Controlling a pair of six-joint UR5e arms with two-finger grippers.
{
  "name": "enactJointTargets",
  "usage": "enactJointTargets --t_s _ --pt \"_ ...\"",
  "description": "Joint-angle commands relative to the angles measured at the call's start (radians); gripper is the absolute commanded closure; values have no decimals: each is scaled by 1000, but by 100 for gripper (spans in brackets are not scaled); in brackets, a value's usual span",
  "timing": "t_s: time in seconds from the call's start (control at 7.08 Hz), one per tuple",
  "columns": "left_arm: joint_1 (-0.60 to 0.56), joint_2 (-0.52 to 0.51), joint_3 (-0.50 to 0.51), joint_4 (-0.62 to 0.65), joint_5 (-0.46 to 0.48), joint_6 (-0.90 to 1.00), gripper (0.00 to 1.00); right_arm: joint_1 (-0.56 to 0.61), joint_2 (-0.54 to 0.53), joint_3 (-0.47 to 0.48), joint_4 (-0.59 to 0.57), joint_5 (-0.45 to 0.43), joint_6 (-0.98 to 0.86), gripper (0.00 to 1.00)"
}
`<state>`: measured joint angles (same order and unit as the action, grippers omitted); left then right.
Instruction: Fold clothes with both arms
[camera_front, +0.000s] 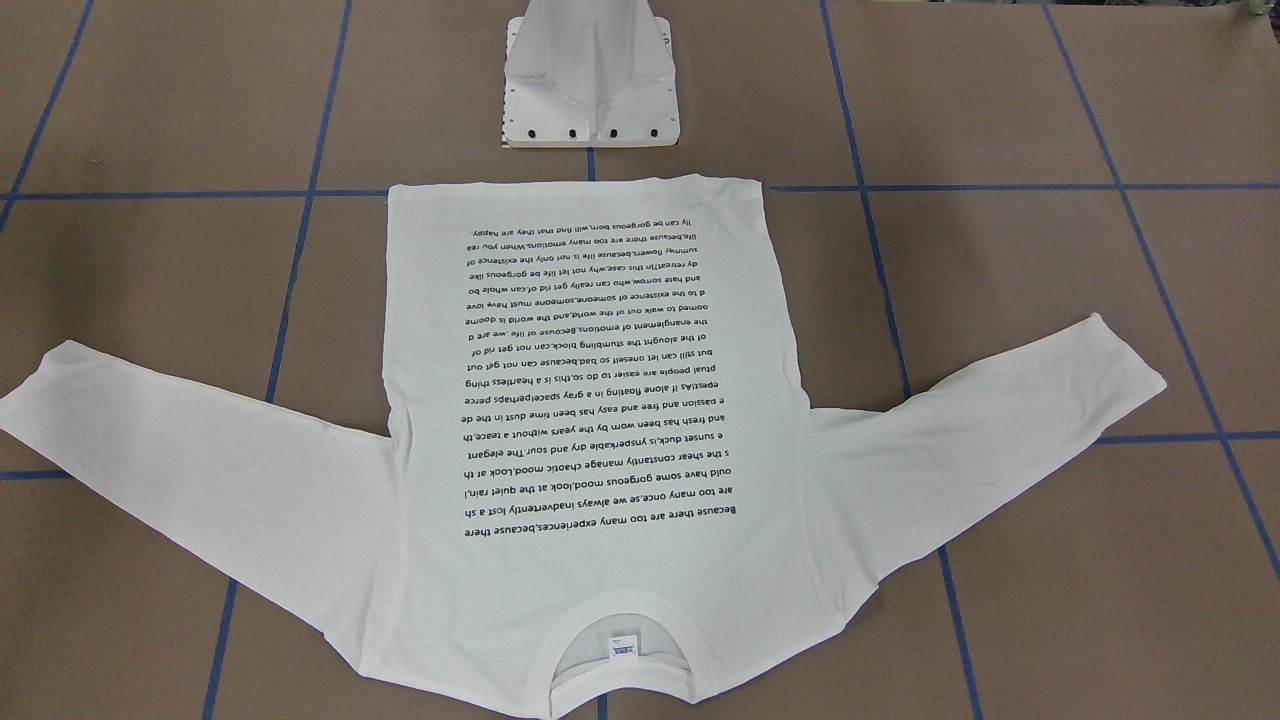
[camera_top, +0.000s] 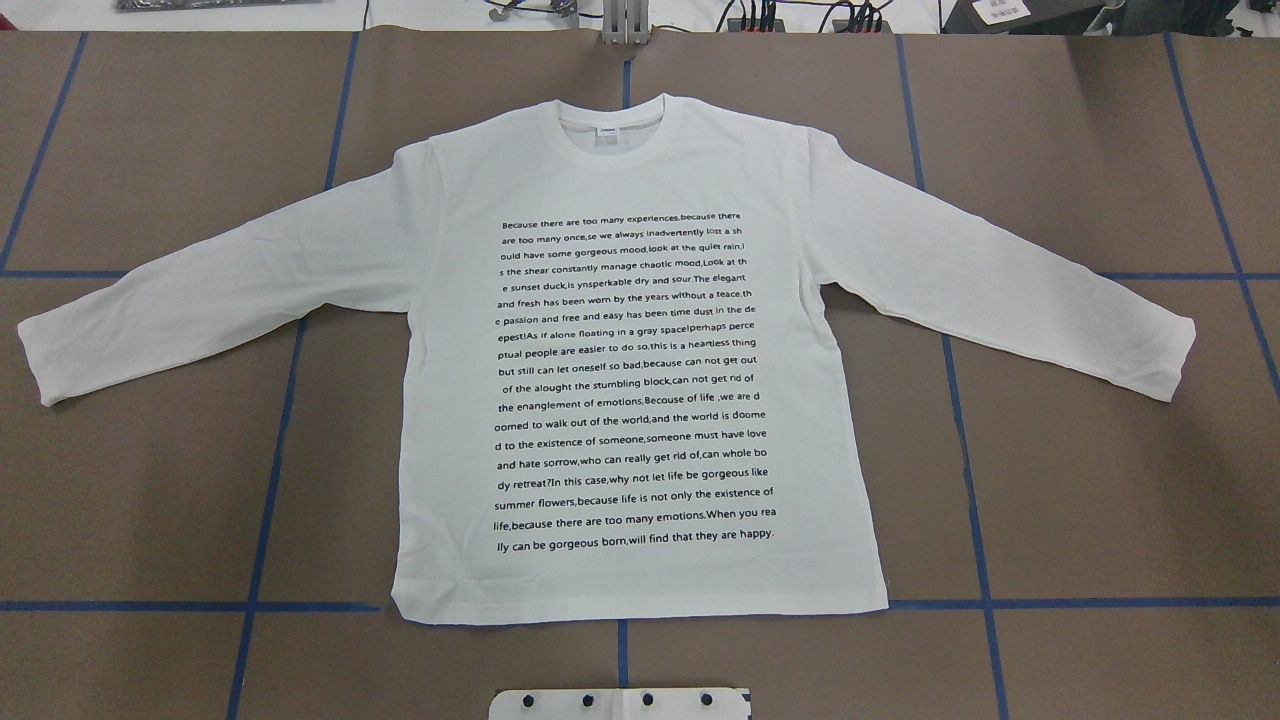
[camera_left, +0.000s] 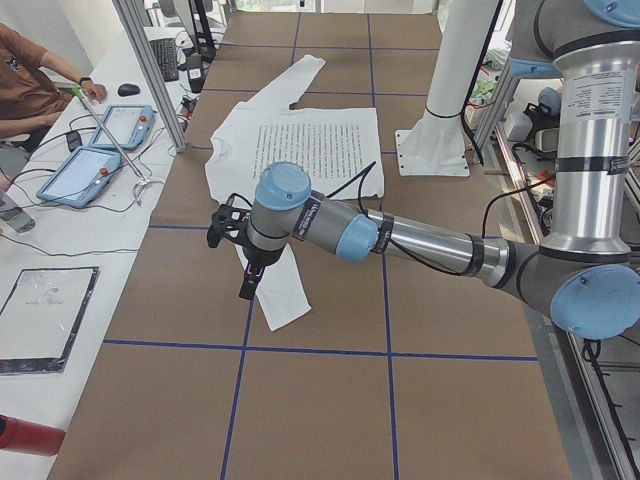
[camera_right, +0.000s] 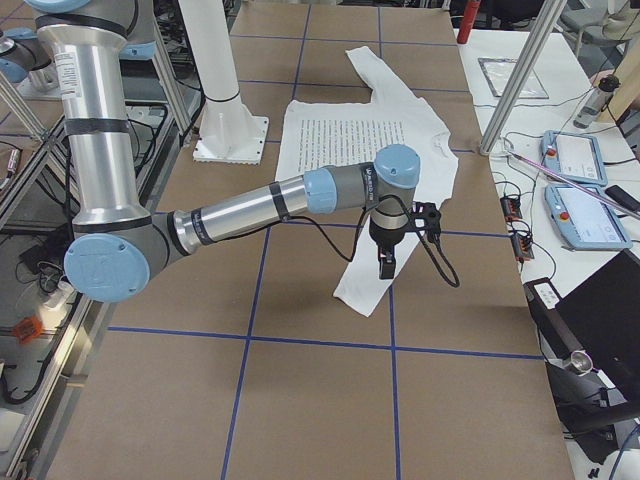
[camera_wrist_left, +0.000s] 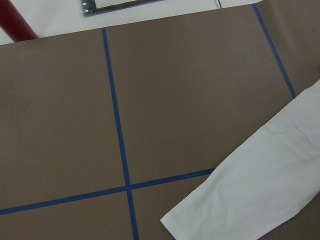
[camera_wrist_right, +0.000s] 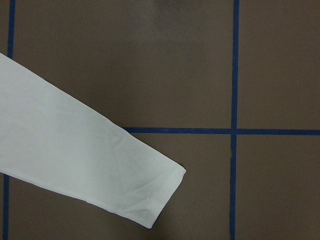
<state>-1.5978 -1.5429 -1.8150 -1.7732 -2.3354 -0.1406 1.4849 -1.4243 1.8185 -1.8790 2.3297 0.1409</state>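
No fold begun: T-shirt (camera_top: 640, 350) flat mid-frame. My left gripper (camera_left: 247, 285) and right gripper (camera_right: 386, 265) hover above its cuffs (camera_wrist_right: 155, 200) (both wide open). Next I judge: descend, pinch both sleeves.

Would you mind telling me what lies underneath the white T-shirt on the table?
The T-shirt lies flat, print up, on the brown table. Blue tape lines run under it and vanish there; whatever else it covers cannot be seen.

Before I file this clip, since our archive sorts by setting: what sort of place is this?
Probably a robotics lab workcell: the left arm and right arm reach over a brown table gridded with blue tape, and teach pendants lie on the side bench beside a seated operator.
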Motion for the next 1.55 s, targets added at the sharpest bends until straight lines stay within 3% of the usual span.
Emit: enactJointTargets --t_s 0.0,0.14,0.42,0.71,0.99,1.41 --pt "-1 51 -34 -9 1 24 0 3 15 -2 -60 0 0 0" --pt "2 66 -29 -12 -7 13 0 2 15 5 -58 0 0 0" --pt "7 67 -43 -20 -119 18 0 -24 13 1 -58 3 9 0" --pt "7 78 -38 -100 -116 13 0 -72 8 -13 -37 32 14 0" --pt "9 78 -30 -101 -116 -13 0 -170 -14 -98 160 55 28 0" --pt "35 78 -32 -109 -124 -4 0 -222 -27 -292 431 59 117 0"
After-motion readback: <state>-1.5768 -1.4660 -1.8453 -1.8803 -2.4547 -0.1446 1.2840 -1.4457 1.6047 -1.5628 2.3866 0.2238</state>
